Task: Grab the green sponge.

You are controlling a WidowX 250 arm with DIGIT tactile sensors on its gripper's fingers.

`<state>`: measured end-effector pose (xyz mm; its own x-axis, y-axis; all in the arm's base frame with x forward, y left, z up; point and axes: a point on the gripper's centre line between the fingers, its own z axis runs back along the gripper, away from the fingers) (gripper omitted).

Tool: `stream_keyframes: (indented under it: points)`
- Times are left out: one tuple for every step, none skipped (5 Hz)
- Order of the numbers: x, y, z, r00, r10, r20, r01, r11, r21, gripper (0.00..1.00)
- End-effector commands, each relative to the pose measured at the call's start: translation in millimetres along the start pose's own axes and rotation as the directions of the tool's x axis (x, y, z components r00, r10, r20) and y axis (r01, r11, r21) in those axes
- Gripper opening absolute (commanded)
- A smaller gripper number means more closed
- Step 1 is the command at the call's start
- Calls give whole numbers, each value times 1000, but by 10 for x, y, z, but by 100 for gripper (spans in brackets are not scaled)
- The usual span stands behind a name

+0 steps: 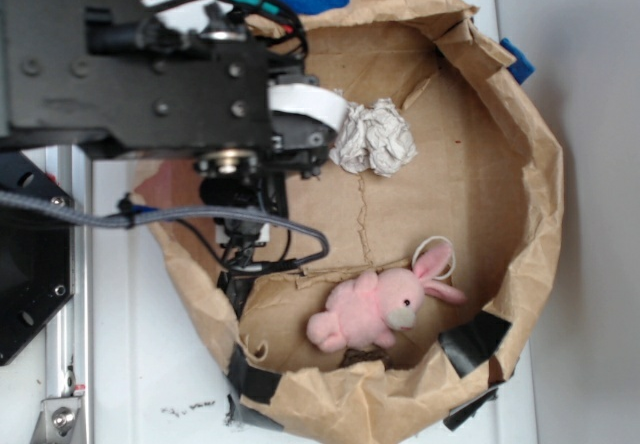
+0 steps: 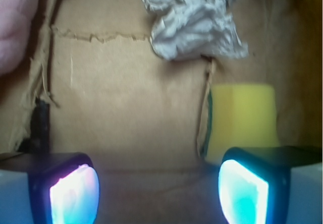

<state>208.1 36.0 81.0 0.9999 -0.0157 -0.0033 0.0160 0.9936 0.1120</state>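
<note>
The green sponge [image 2: 243, 117] looks bright yellow and lies on the cardboard floor, just beyond my right fingertip [image 2: 243, 192] in the wrist view. My gripper [image 2: 159, 193] is open and empty, with bare cardboard between the glowing pads. The sponge sits to the right of the gap, not between the jaws. In the exterior view the arm [image 1: 150, 64] covers the left side of the paper-lined box and hides the sponge and the fingers.
A white crumpled paper wad [image 2: 194, 19] lies beyond the sponge, and it also shows in the exterior view [image 1: 373, 137]. A pink plush bunny [image 1: 380, 306] lies at the box's near side, its edge at the wrist view's top left [image 2: 15, 22]. Brown paper walls [image 1: 530, 194] ring the box.
</note>
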Motion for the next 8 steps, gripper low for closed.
stream_keyframes:
  points:
    - [-121, -53, 76, 999, 22, 34, -22, 1000, 10, 100]
    - [-154, -38, -30, 997, 62, 46, -64, 997, 34, 100]
    - [-16, 79, -161, 988, 93, 122, -99, 994, 48, 100]
    - [173, 190, -236, 974, 144, 173, -156, 986, 55, 100]
    - [236, 254, -260, 978, 130, 164, -142, 988, 65, 100]
    - [211, 362, -199, 980, 129, 152, -138, 989, 47, 100]
    - [158, 424, -147, 986, 110, 124, -116, 992, 41, 100]
    - [57, 405, -112, 989, 97, 112, -102, 994, 40, 100]
